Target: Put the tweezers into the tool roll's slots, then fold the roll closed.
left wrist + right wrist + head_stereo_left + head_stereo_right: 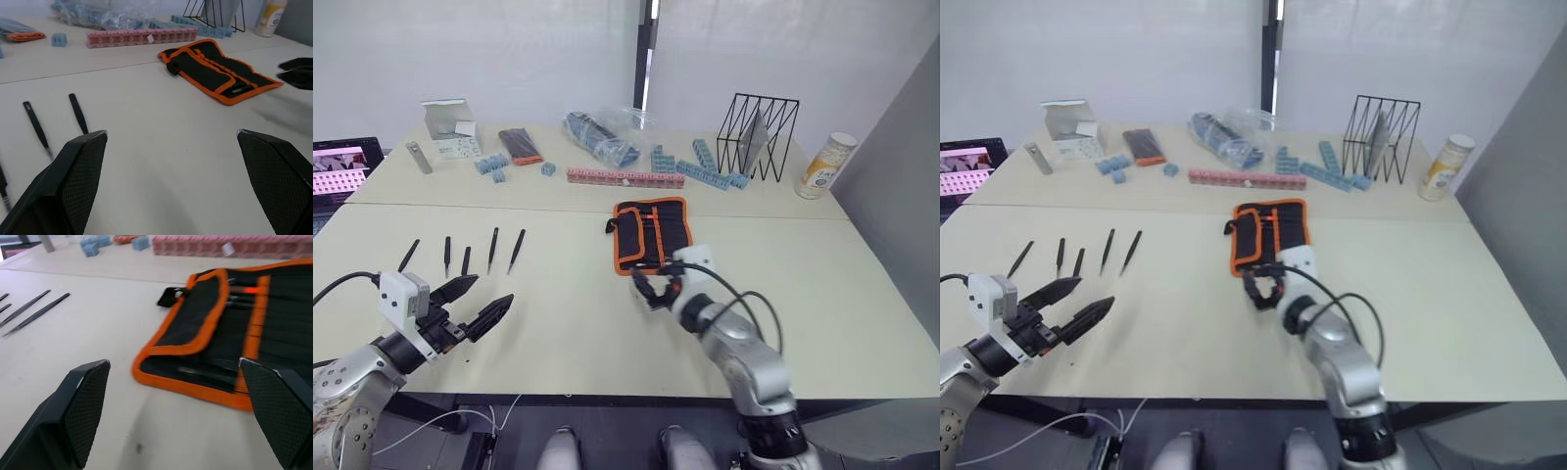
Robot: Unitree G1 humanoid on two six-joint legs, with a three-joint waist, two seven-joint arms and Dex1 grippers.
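**Five Tweezers Lay Loose as Tool Roll Sat Open on Table**

Five black tweezers (465, 255) lay in a loose row on the pale table (568, 313), toward the robot's left, points nearest the robot and none of them touching its neighbour. Well apart from them, near the middle of the table, the tool roll (652, 234) lay flat and unfolded, its orange trim framing the black fabric and its strap end jutting from the side that faced the tweezers.

The left end effector (478, 304) hovered just short of the tweezers with its two black fingers spread wide and nothing between them. The right end effector (653, 290) hung just in front of the roll's near edge, its fingers likewise spread and empty; in the right wrist view the orange border of the roll ran between the two fingertips (83, 401).

Along the far half of the table stood a black wire rack (759, 135) and a yellow canister (825, 164) on the robot's right, with a long pink block strip (625, 178), scattered blue blocks (705, 171) and a clear plastic bag (605, 133) near the centre. A small white box (450, 121) and a flat black-and-orange pack (520, 145) sat on the left, where a laptop screen (340, 166) showed at the table's edge.
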